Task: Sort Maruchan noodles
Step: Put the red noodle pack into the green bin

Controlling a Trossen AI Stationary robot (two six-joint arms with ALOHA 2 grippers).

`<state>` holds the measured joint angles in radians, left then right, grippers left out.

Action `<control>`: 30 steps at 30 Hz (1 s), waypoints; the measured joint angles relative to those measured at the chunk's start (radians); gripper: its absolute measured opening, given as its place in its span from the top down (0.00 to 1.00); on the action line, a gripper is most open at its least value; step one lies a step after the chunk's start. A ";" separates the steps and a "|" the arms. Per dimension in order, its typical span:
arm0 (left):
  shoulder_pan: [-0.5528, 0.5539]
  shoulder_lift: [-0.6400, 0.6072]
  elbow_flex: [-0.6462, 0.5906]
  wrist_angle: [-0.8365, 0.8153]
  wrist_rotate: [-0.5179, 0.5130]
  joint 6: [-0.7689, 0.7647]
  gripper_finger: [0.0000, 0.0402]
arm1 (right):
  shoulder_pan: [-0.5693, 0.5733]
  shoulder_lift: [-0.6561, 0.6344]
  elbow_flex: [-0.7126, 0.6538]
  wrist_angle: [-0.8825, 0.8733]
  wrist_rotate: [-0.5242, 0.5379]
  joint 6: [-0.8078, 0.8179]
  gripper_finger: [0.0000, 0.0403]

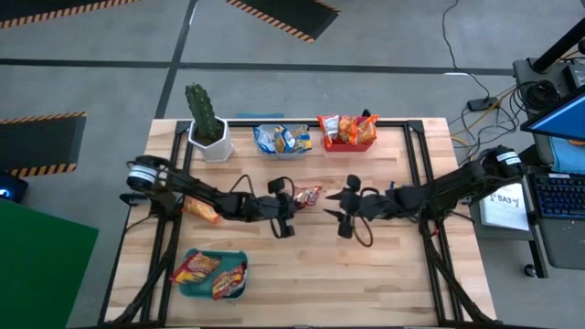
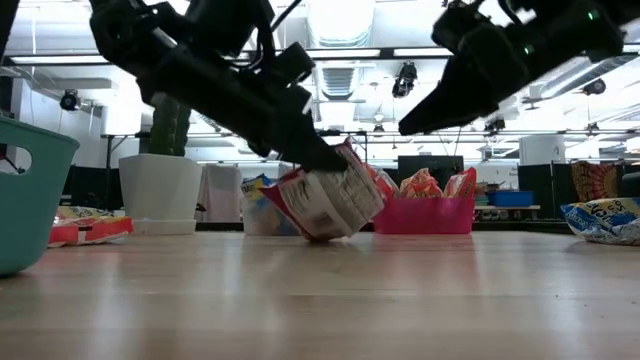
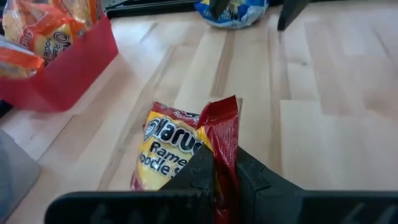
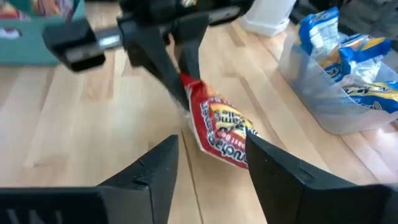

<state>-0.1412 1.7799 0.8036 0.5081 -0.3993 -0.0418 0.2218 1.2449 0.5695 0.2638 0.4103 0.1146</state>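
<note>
Teal bin [image 1: 212, 274], worktop [image 1: 302, 274] 7 o'clock: two red-yellow packets inside. Centre: left hand [image 1: 294, 197] pinching red-yellow packet [image 1: 308, 195] by edge. Right hand [image 1: 334, 206] just beside at 3 o'clock, fingers spread, empty. Far edge: clear bin [image 1: 281, 140], red bin [image 1: 347, 132], both with packets.

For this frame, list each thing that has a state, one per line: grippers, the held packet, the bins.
left gripper: shut on the red-yellow packet
red-yellow packet: pinched at one end, tilted, low edge at the table
right gripper: open, empty
red bin: holds packets
clear bin: holds blue-white packets
teal bin: holds two packets
</note>
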 joint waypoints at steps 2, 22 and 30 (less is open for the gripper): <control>0.000 -0.014 0.000 -0.009 0.000 -0.002 0.99 | 0.000 0.000 0.045 -0.088 -0.003 -0.007 0.53; -0.006 -0.042 0.010 -0.013 0.051 -0.008 0.99 | -0.062 0.185 0.114 -0.018 -0.104 -0.151 0.43; -0.013 -0.042 0.034 -0.012 0.077 0.014 0.99 | -0.112 0.305 0.184 0.010 -0.199 -0.194 0.44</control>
<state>-0.1543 1.7382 0.8372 0.4965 -0.3220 -0.0277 0.1099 1.5500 0.7538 0.2742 0.2112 -0.0797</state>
